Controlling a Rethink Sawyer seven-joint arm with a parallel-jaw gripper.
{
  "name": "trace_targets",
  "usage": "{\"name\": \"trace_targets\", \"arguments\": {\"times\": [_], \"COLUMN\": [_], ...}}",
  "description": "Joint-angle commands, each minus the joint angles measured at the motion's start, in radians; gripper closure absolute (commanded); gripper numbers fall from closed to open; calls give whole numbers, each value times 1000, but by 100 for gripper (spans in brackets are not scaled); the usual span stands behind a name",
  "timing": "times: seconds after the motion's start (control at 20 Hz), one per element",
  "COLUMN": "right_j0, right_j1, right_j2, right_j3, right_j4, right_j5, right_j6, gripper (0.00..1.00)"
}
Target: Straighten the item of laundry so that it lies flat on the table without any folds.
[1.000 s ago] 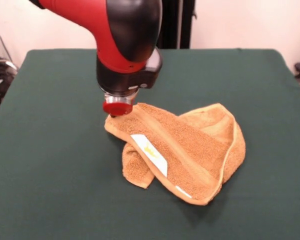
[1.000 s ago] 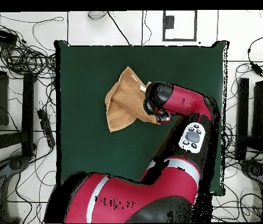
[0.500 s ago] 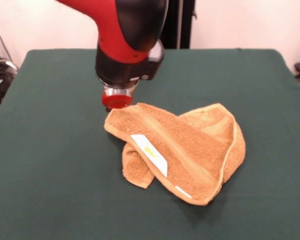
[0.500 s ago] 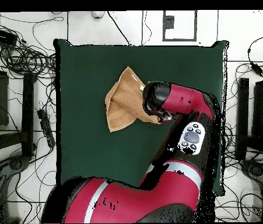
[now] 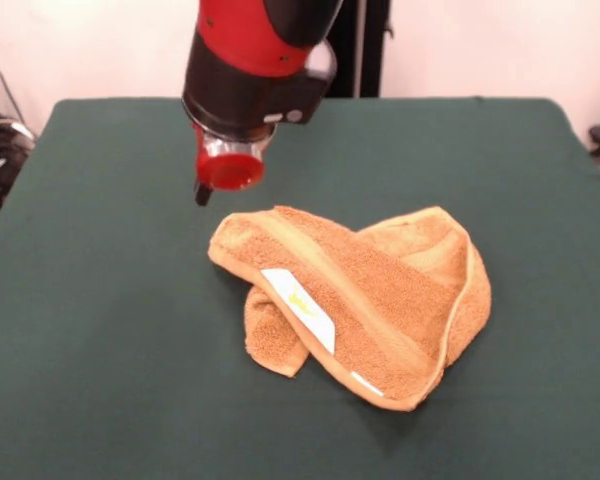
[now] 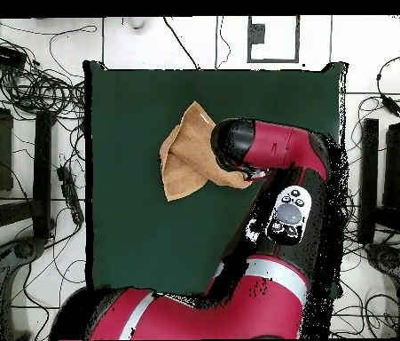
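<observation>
Towel (image 5: 365,300) crumpled, hand (image 5: 227,175) above its corner.

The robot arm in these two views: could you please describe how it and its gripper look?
The arm has a glossy red shell with black joint sections and a black wrist housing. Under the wrist sit a silvery ring and a round red disc, with the gripper showing only as a small dark tip. From overhead, a white oval button panel marks the black link.

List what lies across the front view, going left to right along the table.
Bare table → tool, hanging above the cloth → towel, folded over itself → bare table again.
</observation>
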Motion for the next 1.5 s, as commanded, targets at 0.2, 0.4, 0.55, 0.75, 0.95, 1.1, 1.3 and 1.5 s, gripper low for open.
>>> {"name": "trace_targets", "arguments": {"times": [0.2, 0.4, 0.55, 0.75, 0.95, 1.1, 1.3, 1.5], "right_j0": [10, 2, -6, -26, -77, -121, -117, -74], "right_j1": [-71, -79, -89, -94, -103, -97, -58, -7], "right_j2": [139, 159, 175, 220, 308, 392, 400, 345], "right_j3": [24, 62, 90, 143, 187, 239, 238, 188], "right_j4": [-26, -24, -20, 17, 51, 78, 37, -18], "right_j5": [-5, -103, -130, -183, -179, -231, -270, -238], "right_j6": [-132, -109, -112, -89, -144, -164, -129, -74], "gripper": [100, 0, 0, 0, 0, 0, 0, 0]}}
